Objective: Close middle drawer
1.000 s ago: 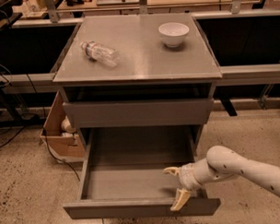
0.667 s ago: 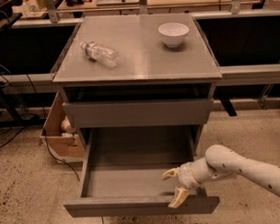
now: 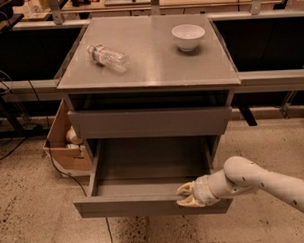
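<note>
On your grey tabletop point(image 3: 155, 68), a clear plastic bottle point(image 3: 107, 57) lies on its side at the left, while a white bowl point(image 3: 188, 36) stands upright at the back right, well apart from it. Just beneath the top you see the upper drawer front point(image 3: 149, 122). Left of the cabinet, an open cardboard box point(image 3: 62, 141) sits on the speckled floor point(image 3: 30, 213), a dark cable point(image 3: 63, 172) trailing past it. The gripper point(image 3: 187, 196) hangs low at the cabinet's front right

My arm point(image 3: 266, 182) enters low from the right of the view, wrist bent — gripper point(image 3: 184, 196) points left. Fingers point(image 3: 186, 189) nearly closed, one above the other.
</note>
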`<act>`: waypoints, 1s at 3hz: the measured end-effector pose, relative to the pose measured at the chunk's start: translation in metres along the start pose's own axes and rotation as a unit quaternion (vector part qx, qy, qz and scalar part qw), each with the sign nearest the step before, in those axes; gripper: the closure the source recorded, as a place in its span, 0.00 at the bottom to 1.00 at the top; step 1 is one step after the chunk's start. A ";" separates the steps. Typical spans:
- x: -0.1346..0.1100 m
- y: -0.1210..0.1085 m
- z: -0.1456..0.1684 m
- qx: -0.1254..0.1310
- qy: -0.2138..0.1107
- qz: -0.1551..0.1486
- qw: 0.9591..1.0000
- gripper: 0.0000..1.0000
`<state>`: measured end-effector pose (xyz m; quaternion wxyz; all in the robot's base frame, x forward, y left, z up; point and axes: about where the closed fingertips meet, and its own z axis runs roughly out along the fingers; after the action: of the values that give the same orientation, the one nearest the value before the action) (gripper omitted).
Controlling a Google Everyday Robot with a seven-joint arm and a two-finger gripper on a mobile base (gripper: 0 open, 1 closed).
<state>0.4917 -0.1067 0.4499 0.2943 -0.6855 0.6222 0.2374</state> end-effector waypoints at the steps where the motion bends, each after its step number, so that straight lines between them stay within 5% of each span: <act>1: -0.003 -0.008 0.001 0.009 -0.014 -0.013 1.000 0.81; 2: -0.010 -0.021 0.004 0.012 -0.030 -0.032 0.999 0.72; 3: -0.014 -0.029 0.008 0.012 -0.039 -0.041 0.998 0.49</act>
<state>0.5190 -0.0898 0.4575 0.3360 -0.6970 0.5845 0.2442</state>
